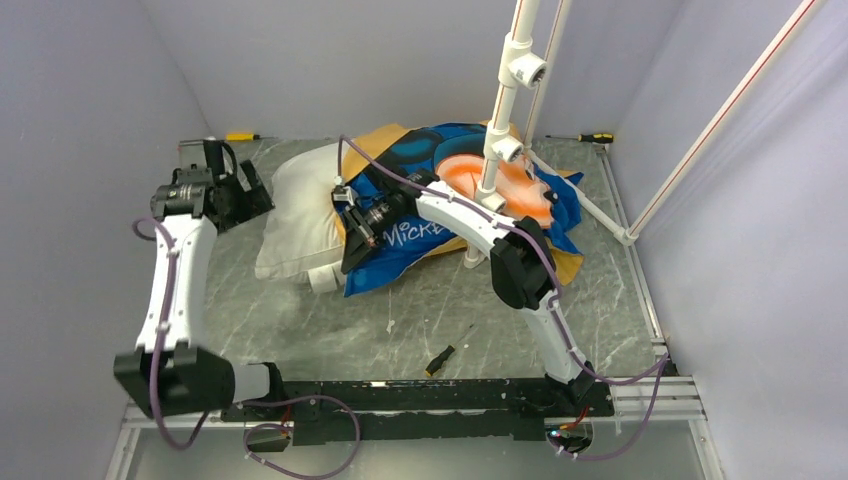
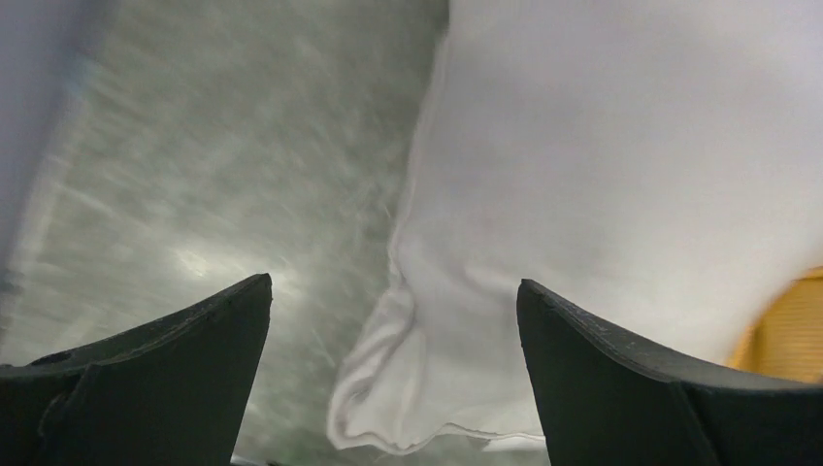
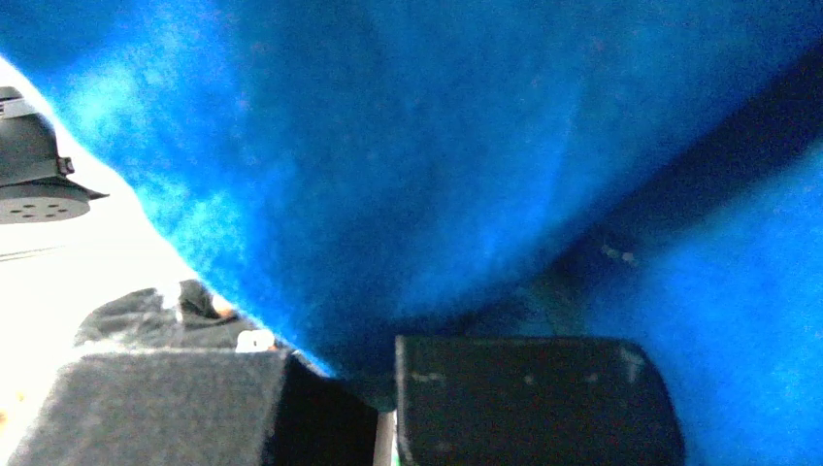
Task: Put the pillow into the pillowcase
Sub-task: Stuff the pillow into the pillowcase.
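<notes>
**Pillow** (image 1: 298,215): white and plump, lying left of centre toward the far side of the table (image 1: 330,320). Its right end disappears under the case's edge, and its left end and near corner are bare. How far it is inside, I cannot tell.

**Pillowcase** (image 1: 395,262): blue print side up with orange showing at the rim, spread right of the pillow. The white pipe post (image 1: 497,150) rises in front of its far part.

**Right gripper** (image 1: 352,225): clamped on a fold of blue cloth at the case's mouth. In the wrist view the pads meet on the fabric.

**Left gripper** (image 1: 245,195): jaws spread and empty, just beside the pillow's left end, with a loose corner between the fingers in its wrist view.

**Step in hand**: feeding in, by my reading. The next move calls for the left fingers to take that corner and push rightward while the mouth is held up.

**Room**: the left wall is close behind the left arm. There is bare table toward the near side, with a small tool (image 1: 440,358) lying on it. Screwdrivers (image 1: 240,136) lie along the far edge.
</notes>
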`<control>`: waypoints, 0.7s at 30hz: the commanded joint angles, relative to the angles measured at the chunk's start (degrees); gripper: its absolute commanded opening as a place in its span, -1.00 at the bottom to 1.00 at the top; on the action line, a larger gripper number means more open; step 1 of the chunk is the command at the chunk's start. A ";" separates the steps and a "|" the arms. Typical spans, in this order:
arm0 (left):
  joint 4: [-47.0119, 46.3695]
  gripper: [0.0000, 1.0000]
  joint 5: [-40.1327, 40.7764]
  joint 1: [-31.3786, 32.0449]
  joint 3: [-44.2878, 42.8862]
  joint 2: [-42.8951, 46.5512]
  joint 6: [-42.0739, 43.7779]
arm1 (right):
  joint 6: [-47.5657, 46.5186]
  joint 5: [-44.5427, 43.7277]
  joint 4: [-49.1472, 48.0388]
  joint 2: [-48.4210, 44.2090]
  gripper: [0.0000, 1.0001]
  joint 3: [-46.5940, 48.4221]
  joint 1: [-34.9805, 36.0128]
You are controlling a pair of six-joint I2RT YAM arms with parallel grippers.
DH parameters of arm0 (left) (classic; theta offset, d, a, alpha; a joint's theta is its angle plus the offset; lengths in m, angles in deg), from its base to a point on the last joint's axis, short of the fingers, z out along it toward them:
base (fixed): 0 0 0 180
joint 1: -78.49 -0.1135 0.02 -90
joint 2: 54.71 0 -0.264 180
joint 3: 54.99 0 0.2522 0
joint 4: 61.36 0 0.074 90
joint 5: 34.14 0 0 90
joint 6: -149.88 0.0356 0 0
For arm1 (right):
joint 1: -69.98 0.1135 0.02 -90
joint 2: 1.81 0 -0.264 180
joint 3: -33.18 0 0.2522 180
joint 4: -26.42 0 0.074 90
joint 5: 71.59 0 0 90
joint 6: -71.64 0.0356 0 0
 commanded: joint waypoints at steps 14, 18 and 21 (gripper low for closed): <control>-25.86 -1.00 -39.45 -7.47 22.17 3.13 -13.39 | 57.27 5.43 -63.99 5.28 -1.00 7.52 -1.47; -18.00 -1.00 -23.68 -7.83 16.98 10.22 -10.86 | 64.58 5.20 -68.99 12.79 -1.00 17.58 -0.34; -14.97 -1.00 -14.81 -7.80 15.58 17.77 -10.19 | 71.30 5.27 -74.14 16.86 -1.00 23.28 1.20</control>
